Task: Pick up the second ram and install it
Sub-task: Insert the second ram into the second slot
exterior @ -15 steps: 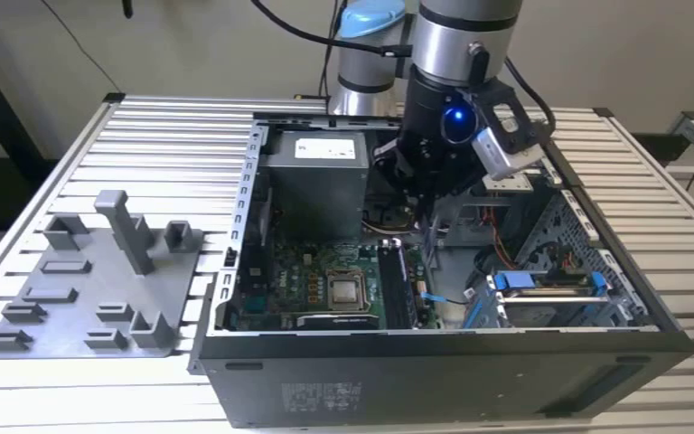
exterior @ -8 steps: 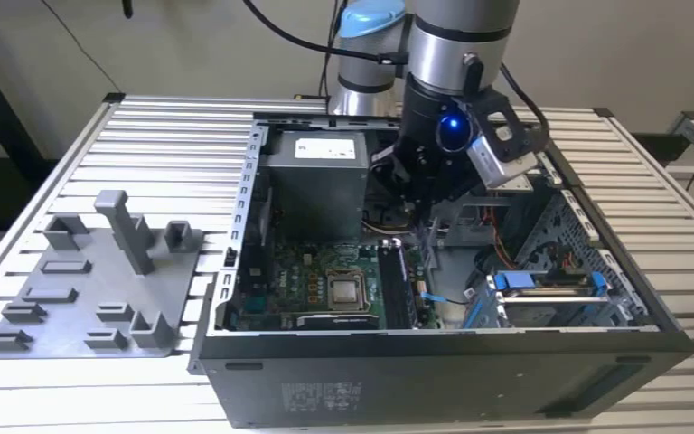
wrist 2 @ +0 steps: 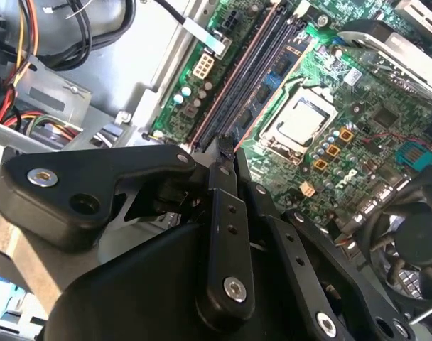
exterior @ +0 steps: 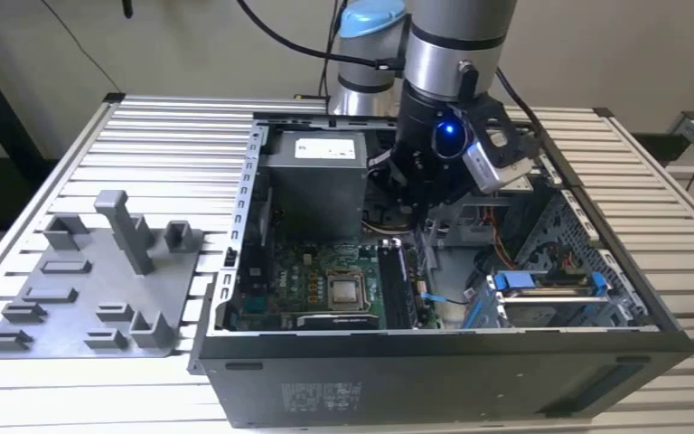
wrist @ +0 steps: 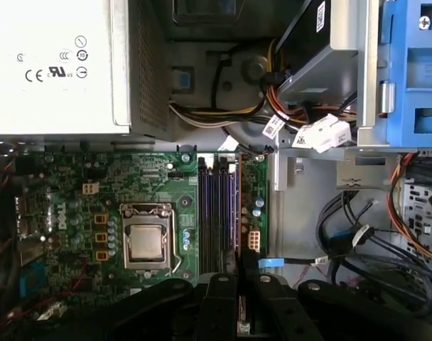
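Metal slat table (exterior: pixel 166 127) carries one open computer case (exterior: pixel 468 362) and one grey tray (exterior: pixel 82 289) with several blocks and one post. Inside the case lie one motherboard (wrist: pixel 131 185) with one processor socket (wrist: pixel 146 241), one power supply (wrist: pixel 52 64) and one blue drive bracket (wrist: pixel 415 71). One gripper (wrist 2: pixel 223 153) hangs over the memory slots (wrist: pixel 214 213), jaws clenched on the second ram (wrist: pixel 239 206), which stands edge-down at the slots.

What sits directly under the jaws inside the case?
The motherboard's memory slots, with a ram stick standing at their edge. The slots' near ends are covered by the gripper.
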Motion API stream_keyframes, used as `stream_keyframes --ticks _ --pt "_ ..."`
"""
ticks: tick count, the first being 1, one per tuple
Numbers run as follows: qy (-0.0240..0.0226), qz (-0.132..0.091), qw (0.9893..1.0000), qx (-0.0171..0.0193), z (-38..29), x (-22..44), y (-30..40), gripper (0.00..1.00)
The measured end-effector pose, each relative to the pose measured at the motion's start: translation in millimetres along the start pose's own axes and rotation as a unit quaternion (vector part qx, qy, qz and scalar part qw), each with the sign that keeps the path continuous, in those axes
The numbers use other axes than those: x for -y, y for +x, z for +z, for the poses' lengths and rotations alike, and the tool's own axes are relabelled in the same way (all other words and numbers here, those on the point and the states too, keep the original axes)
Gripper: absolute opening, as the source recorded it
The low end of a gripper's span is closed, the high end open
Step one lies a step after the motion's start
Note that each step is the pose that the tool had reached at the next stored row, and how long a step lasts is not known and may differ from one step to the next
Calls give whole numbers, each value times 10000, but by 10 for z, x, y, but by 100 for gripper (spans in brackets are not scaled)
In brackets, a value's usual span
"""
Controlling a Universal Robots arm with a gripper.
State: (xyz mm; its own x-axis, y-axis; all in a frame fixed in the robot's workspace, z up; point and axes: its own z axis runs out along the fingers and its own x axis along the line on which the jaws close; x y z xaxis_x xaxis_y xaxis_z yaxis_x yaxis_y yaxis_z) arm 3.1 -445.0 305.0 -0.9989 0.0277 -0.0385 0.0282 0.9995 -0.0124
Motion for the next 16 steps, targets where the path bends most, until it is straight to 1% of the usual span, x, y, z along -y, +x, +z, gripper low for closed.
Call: stream_keyframes --ticks 16 --pt "0 -3 10000 -1 7 0 2 14"
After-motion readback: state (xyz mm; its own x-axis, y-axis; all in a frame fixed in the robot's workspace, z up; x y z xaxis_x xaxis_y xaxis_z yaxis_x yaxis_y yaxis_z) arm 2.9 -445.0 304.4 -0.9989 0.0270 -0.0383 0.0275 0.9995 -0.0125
